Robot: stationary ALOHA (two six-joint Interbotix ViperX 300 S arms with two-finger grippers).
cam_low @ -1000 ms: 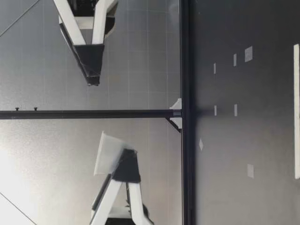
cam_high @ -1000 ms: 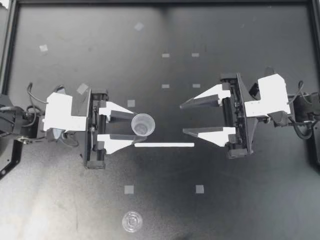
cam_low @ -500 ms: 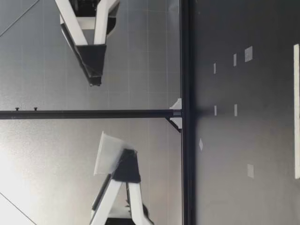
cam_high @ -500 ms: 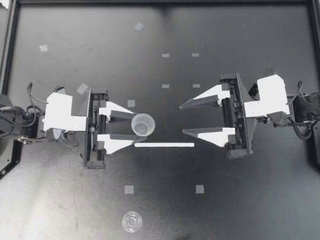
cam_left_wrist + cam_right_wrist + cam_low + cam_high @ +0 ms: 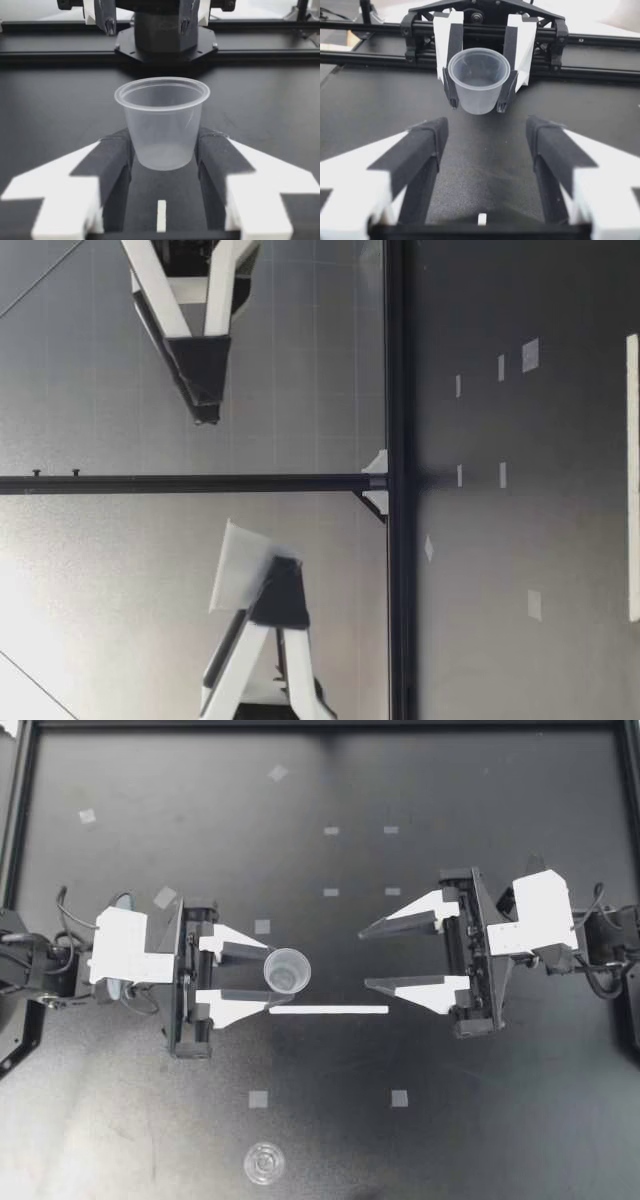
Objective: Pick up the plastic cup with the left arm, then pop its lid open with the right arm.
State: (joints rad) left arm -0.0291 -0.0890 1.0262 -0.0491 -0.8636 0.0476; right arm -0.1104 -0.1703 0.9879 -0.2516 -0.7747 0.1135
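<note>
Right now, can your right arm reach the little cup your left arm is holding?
Probably yes. My right gripper is open and faces the cup, with nothing between them. My left gripper grips only its lower sides.

No readable text or number shows on the cup (image 5: pixel 286 970), tape squares (image 5: pixel 258 1099) or table (image 5: pixel 500 1140).

Free middle of table (image 5: pixel 330 950), cup (image 5: pixel 286 970) and white strip (image 5: pixel 328 1010) alongside
</note>
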